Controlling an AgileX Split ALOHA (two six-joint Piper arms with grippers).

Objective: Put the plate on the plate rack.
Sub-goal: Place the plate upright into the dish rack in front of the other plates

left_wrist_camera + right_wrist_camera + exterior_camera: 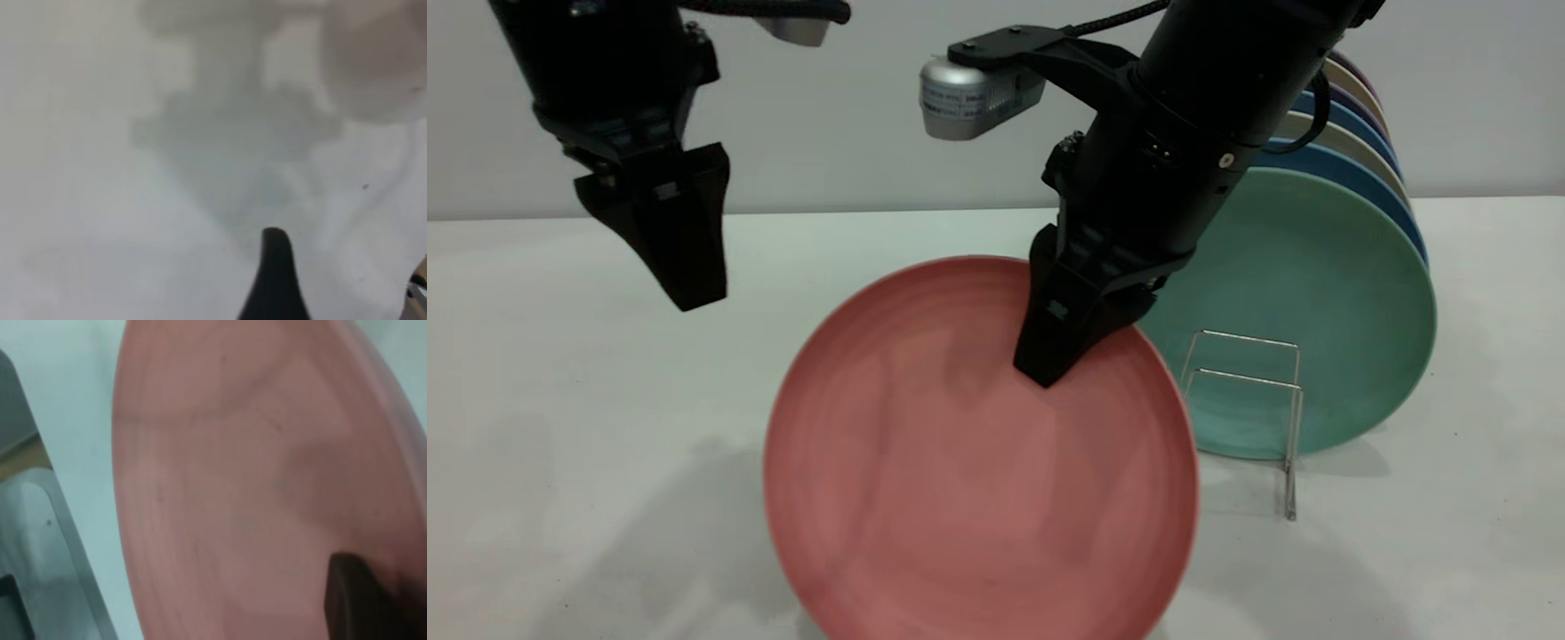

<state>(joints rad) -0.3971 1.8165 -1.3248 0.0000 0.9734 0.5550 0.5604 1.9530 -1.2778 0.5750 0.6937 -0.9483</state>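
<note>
Salmon-pink and nearly filling the foreground of the exterior view, the plate (978,453) stands tilted on edge, its face toward the camera and its lower rim running out of view, so whether it touches the table (560,400) cannot be told. The right gripper (1047,369) is clamped on the plate's upper rim, one dark finger lying over the face; the right wrist view shows a fingertip (350,593) pressed flat against the pink surface (253,473).

Just beside that gripper, on the side away from the other arm, stands the plate rack (1249,391), a thin silver wire frame with two upright loops free at its near end. Behind those loops a teal-green plate (1325,311) sits upright, followed by a row of blue plates (1369,191) and cream ones.

Well apart on the other side, the left gripper (685,267) hangs above bare table, fingers open and holding nothing; its wrist view shows one fingertip (275,267) over the pale tabletop.

Judged from this, the pickup is done and the plate is raised to a standing angle. What remains is to carry it across to the free loops, lower it in front of the teal-green plate, and let go.
</note>
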